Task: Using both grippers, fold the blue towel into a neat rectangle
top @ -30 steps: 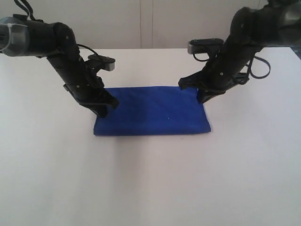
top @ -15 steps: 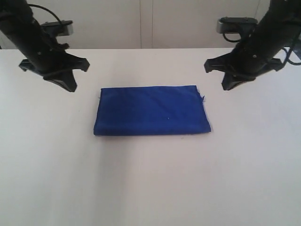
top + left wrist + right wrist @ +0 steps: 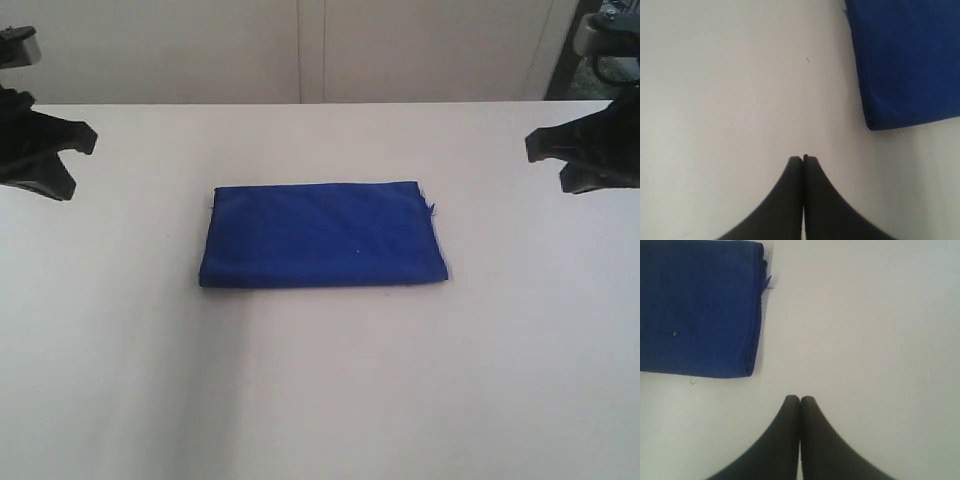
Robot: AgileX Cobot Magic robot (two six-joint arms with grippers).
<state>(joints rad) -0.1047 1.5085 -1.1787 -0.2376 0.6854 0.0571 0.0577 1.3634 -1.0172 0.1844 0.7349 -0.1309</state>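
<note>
The blue towel [image 3: 322, 234] lies folded flat as a rectangle in the middle of the white table, with a small thread tag at its far right corner. Its layered edges show in the left wrist view [image 3: 905, 60] and the right wrist view [image 3: 700, 310]. My left gripper [image 3: 55, 190] hangs at the far left of the exterior view, well clear of the towel, and is shut and empty [image 3: 803, 158]. At the far right edge my right gripper [image 3: 570, 188] also hangs apart from the towel, fingers pressed together with nothing between them [image 3: 800, 398].
The white table [image 3: 320, 380] spreads around the towel on all sides. A pale wall with a vertical seam [image 3: 324, 50] runs behind the table's far edge. A dark frame [image 3: 565, 55] shows at the back right.
Both arms rose off the towel's far corners and swung outward, the left one to the left edge, the right one to the right edge. The towel stayed where it lay.
</note>
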